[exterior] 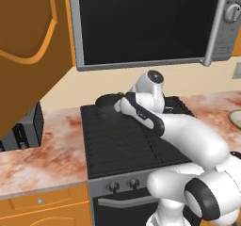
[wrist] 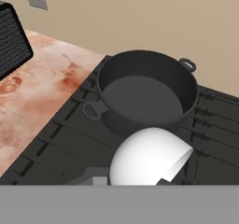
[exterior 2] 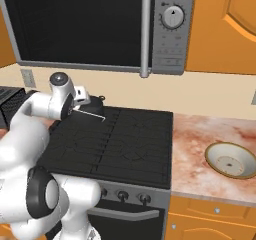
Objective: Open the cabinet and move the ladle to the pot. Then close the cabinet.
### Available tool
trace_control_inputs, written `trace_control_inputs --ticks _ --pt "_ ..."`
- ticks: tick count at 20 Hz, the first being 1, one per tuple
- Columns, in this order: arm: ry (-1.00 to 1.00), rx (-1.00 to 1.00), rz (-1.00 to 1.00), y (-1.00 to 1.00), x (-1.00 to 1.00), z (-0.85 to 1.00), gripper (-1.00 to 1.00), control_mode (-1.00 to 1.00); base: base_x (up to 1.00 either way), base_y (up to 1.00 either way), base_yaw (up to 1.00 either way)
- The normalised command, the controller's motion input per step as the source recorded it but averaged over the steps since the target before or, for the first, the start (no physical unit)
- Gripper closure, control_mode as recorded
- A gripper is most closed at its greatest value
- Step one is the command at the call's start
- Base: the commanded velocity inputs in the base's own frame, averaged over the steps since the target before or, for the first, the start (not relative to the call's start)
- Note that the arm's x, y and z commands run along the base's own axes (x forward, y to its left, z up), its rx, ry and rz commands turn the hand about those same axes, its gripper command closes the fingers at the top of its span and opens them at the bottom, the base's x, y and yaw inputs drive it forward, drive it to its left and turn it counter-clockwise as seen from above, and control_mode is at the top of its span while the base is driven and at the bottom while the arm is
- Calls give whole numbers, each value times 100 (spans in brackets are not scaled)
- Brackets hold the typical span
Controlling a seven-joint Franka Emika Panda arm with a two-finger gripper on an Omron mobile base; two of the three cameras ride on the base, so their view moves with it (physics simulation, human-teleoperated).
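The jaws hold the ladle (wrist: 149, 158); its bowl hangs just before the pot (wrist: 144, 92), near the rim, and the handle (exterior 2: 90, 114) sticks out beside the pot on the stove (exterior 2: 120, 144).

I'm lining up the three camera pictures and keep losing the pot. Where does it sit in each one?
Left base view: the pot peeks out at centre left, on the stove's back left corner, only its right side behind the arm.
Right base view: upper left of centre, a dark shape just right of the hand, largely hidden.
Hand view: centre, in full, open and empty.
Shared landmark: the black stove grates under it.
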Motion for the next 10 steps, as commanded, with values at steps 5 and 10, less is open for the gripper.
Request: trace_control_inputs --ticks 5,10 --pt "0 0 -1 8 34 -19 100 -100 0 0 0" --pt "0 0 -1 6 34 -18 100 -100 0 0 0"
